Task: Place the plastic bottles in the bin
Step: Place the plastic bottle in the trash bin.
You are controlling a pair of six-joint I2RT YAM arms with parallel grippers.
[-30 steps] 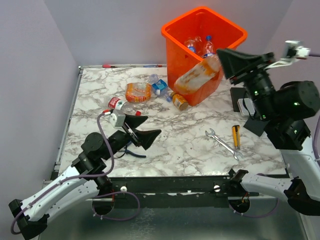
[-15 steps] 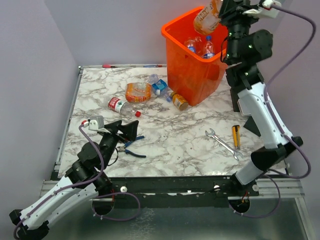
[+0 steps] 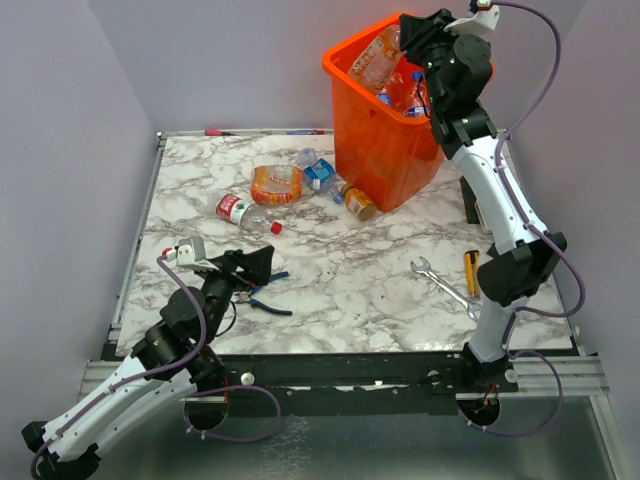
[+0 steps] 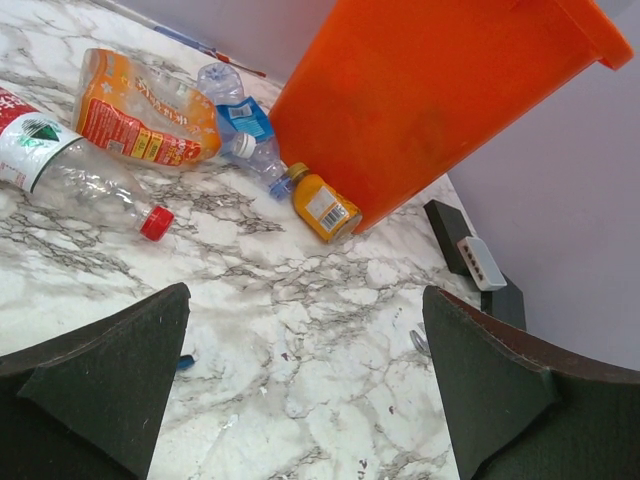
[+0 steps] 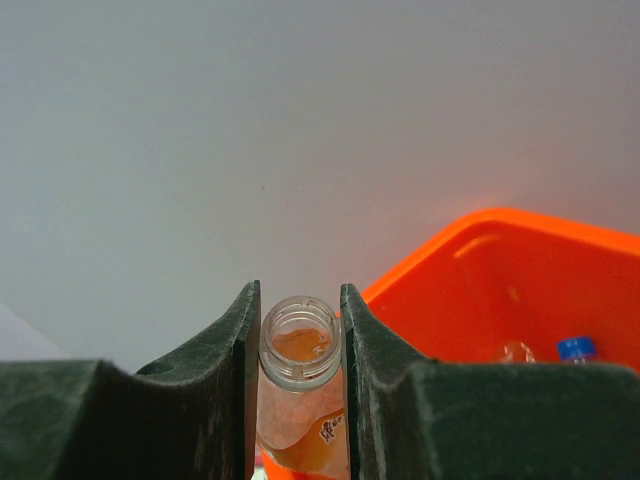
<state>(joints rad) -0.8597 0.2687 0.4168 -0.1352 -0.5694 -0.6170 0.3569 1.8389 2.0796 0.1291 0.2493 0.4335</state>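
Note:
My right gripper (image 3: 404, 34) is shut on the neck of an uncapped, orange-labelled plastic bottle (image 3: 377, 60) (image 5: 298, 352), which hangs tilted over the open top of the orange bin (image 3: 372, 150) (image 5: 520, 280). Blue-capped bottles (image 3: 417, 88) lie inside the bin. On the table left of the bin lie a crushed orange-labelled bottle (image 3: 277, 184) (image 4: 140, 115), a blue-labelled bottle (image 3: 318, 171) (image 4: 245, 120), a small orange bottle (image 3: 358, 203) (image 4: 322, 206) and a red-capped bottle (image 3: 243, 212) (image 4: 75, 172). My left gripper (image 3: 262, 266) (image 4: 300, 390) stands open and empty, high over the near-left table.
Blue-handled pliers (image 3: 266, 296) lie under my left gripper. A steel wrench (image 3: 443, 287) and a yellow tool (image 3: 472, 272) lie at the near right. A black box with a white strip (image 4: 470, 262) sits right of the bin. Walls close in on three sides.
My right arm has swung the orange-labelled bottle across to above the bin's opening. My left arm has pulled back toward the near-left corner.

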